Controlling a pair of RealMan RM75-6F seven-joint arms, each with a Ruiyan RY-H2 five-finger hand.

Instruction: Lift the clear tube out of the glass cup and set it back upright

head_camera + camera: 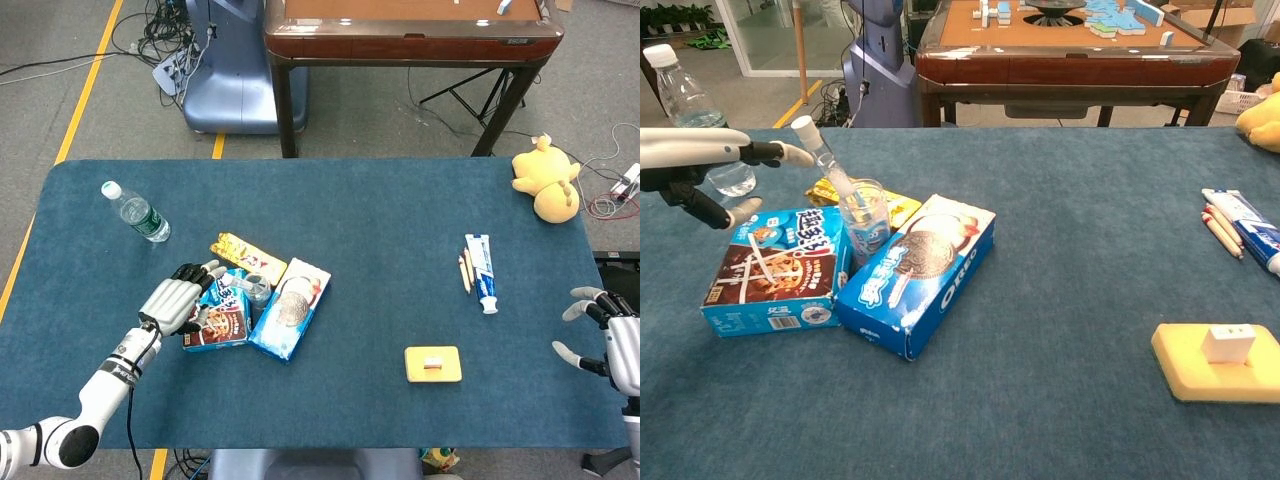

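Note:
A clear tube [823, 156] with a white cap leans up and to the left out of a small glass cup [864, 216], which stands between two snack boxes; the cup [256, 290] also shows in the head view. My left hand [702, 165] [181, 299] hovers just left of the tube with its fingers spread, one fingertip close to the cap, holding nothing. My right hand [612, 340] stays at the table's far right edge, fingers apart and empty; the chest view does not show it.
A blue cookie box [775, 270] and an Oreo box [918, 272] flank the cup, with a yellow snack pack [895, 208] behind. A water bottle [695, 110] stands far left. Toothpaste and pencils [478, 270], a yellow sponge [432, 363] and a plush toy [545, 180] lie to the right.

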